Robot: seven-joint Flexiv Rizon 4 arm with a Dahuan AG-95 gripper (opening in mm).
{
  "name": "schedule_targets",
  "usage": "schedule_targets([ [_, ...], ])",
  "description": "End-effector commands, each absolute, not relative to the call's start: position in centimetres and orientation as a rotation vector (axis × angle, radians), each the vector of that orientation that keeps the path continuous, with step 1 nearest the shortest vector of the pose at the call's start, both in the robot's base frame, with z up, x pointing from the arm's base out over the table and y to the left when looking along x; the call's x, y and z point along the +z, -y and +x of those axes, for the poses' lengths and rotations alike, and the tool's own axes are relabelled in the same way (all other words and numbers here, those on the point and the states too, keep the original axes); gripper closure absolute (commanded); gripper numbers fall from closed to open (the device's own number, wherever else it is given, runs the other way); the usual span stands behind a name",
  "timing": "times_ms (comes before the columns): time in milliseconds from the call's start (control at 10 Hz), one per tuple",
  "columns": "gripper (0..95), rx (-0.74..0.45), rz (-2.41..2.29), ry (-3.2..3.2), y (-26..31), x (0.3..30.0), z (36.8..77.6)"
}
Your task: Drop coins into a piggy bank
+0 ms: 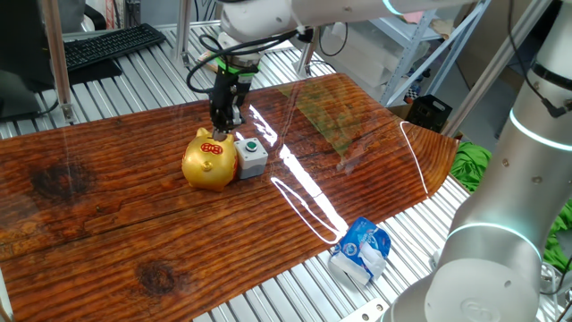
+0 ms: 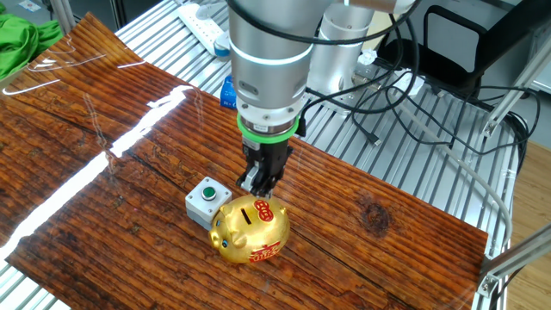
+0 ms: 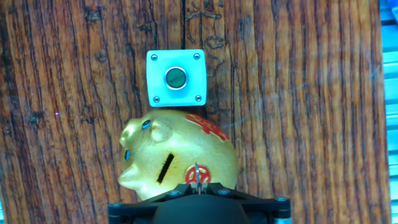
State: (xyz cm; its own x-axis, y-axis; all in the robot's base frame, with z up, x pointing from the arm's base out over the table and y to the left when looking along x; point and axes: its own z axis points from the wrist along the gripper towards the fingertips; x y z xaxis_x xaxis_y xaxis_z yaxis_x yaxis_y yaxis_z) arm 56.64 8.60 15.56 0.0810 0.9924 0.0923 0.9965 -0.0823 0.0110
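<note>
The shiny gold piggy bank (image 1: 208, 161) stands on the wooden board, with red marks and a dark slot (image 3: 165, 168) on its back. It also shows in the other fixed view (image 2: 251, 231) and in the hand view (image 3: 180, 155). My gripper (image 1: 225, 121) hangs upright just above the bank's back, slightly to the side of the slot (image 2: 258, 185). In the hand view the gripper (image 3: 198, 184) is shut on a thin coin (image 3: 198, 174), seen edge-on over a red mark.
A small grey box with a green button (image 1: 251, 154) touches the bank's side (image 3: 176, 78). A blue and white crumpled bag (image 1: 360, 250) lies off the board's near edge. Green cloth (image 1: 469, 165) lies to the right, and a keyboard (image 1: 107, 45) at the far left.
</note>
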Motion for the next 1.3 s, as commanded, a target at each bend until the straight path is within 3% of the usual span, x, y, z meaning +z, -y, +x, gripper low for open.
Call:
schedule_targets([
  [100, 95.0, -0.115, -2.282, 2.083, -8.6, 15.5, 56.7],
  [1300, 95.0, -0.125, -2.347, 2.031, -8.6, 14.8, 58.6],
])
